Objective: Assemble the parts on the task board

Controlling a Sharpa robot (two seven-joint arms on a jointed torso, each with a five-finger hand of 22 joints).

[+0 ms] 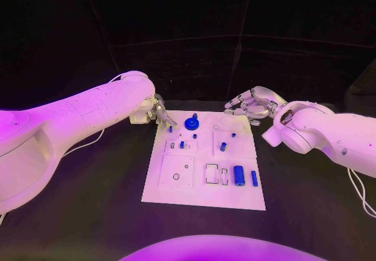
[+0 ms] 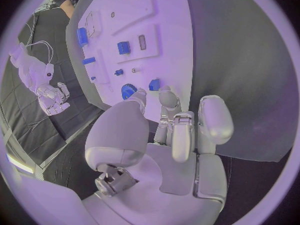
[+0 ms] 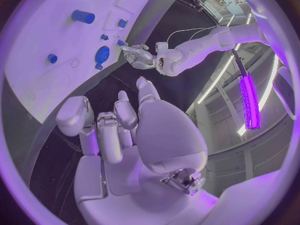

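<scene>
The white task board (image 1: 168, 193) lies in the middle of the black table. A round blue part (image 1: 192, 123) sits near its far edge, small blue pegs (image 1: 223, 145) stand mid-board, and two blue cylinders (image 1: 239, 175) lie near the right edge. My left hand (image 1: 157, 115) hovers over the board's far left corner. Its thumb and fingertips (image 2: 167, 97) are on either side of a small blue part (image 2: 154, 84), with gaps showing around it. My right hand (image 1: 249, 109) hangs by the far right corner, fingers (image 3: 119, 120) loosely apart and holding nothing.
Black table surface (image 1: 86, 179) surrounds the board on all sides. White cables trail along both arms, one by the left arm (image 1: 94, 138) and one at the right edge (image 1: 362, 193). Outlined recesses (image 1: 176, 173) mark the board's near left part.
</scene>
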